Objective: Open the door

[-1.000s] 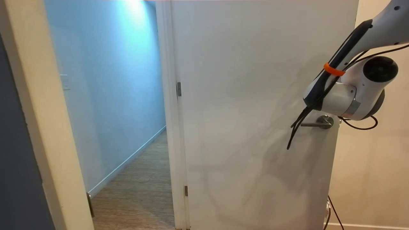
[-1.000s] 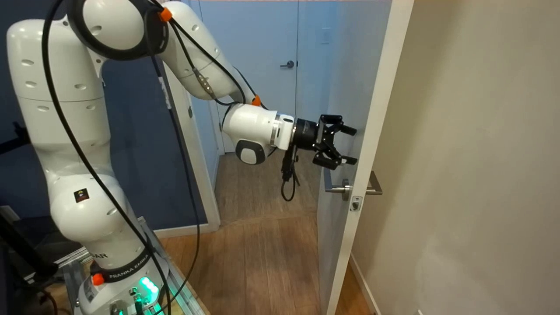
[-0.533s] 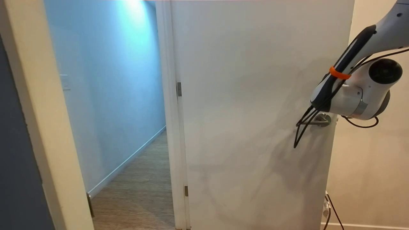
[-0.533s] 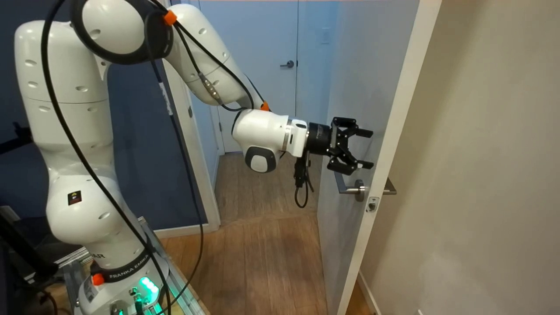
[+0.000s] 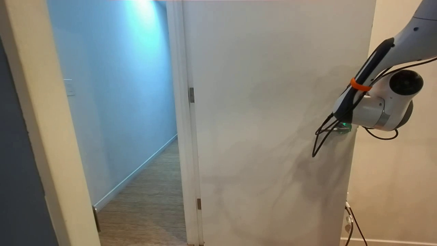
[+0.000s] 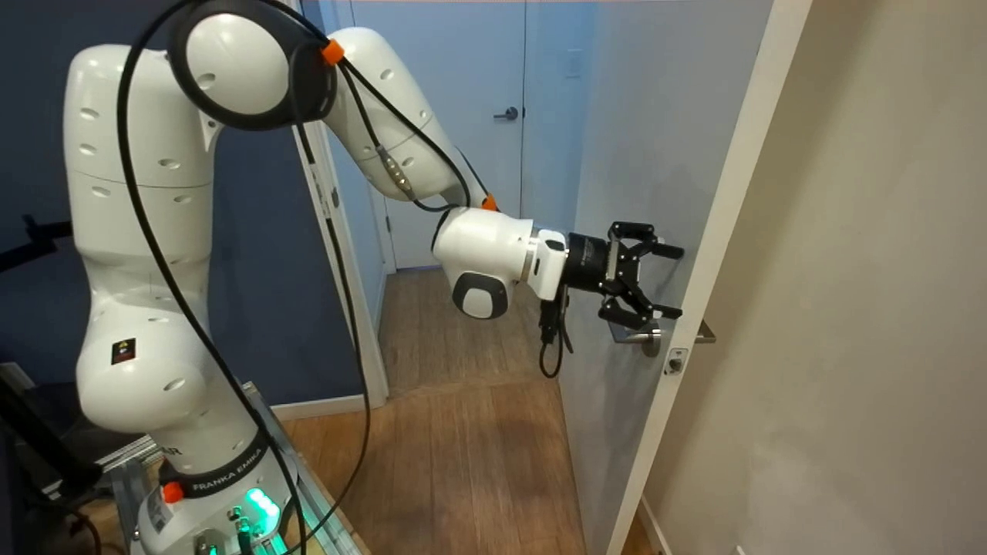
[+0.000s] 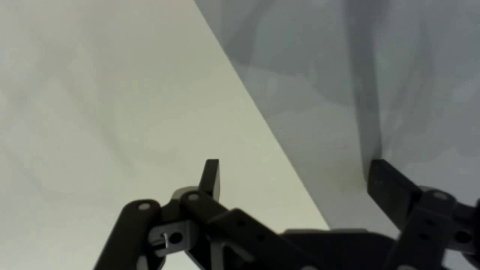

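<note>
The white door (image 5: 259,119) stands ajar, swung away from its frame, with its free edge near the wall in an exterior view (image 6: 717,262). Its silver lever handle (image 6: 644,337) sits low by that edge, partly covered by my lower finger in this view. My gripper (image 6: 670,282) points at the door face just above the handle, fingers spread and nothing between them. In the wrist view the gripper (image 7: 293,167) is wide open before two pale surfaces that meet along a slanting line. A shadow meets the tip of the right finger (image 7: 390,191); firm contact cannot be told.
A beige wall (image 6: 848,308) rises behind the door, with a narrow gap between. The door frame (image 5: 179,102) and a hallway floor (image 5: 146,205) lie on the hinge side. A loose black cable (image 6: 362,455) hangs along the arm. Another closed door (image 6: 447,92) stands at the back.
The door has swung further toward the beige wall. My gripper has moved along with it, rightward and slightly down in an exterior view, and its fingers have stayed apart.
</note>
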You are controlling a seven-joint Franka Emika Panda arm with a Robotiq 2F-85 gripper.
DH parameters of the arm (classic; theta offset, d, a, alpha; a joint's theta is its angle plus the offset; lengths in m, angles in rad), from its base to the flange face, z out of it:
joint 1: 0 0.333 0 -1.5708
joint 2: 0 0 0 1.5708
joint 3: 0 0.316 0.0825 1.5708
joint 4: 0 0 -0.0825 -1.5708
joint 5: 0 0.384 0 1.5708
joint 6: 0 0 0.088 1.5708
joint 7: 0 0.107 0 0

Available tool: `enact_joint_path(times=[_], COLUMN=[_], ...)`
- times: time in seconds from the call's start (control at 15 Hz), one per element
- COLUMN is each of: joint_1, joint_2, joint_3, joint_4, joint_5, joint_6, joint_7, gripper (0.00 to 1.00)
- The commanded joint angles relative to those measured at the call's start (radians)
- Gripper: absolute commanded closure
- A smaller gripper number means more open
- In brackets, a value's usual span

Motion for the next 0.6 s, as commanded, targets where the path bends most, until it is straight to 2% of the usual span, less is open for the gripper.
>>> enact_joint_path(times=[0.0,0.53], joint_1=[-0.038,-0.080], joint_2=[0.056,0.112], joint_3=[0.001,0.004], joint_4=[0.091,0.209], joint_5=[-0.014,0.003], joint_6=[-0.047,-0.161], joint_7=[0.065,0.075], gripper=[0.00,0.00])
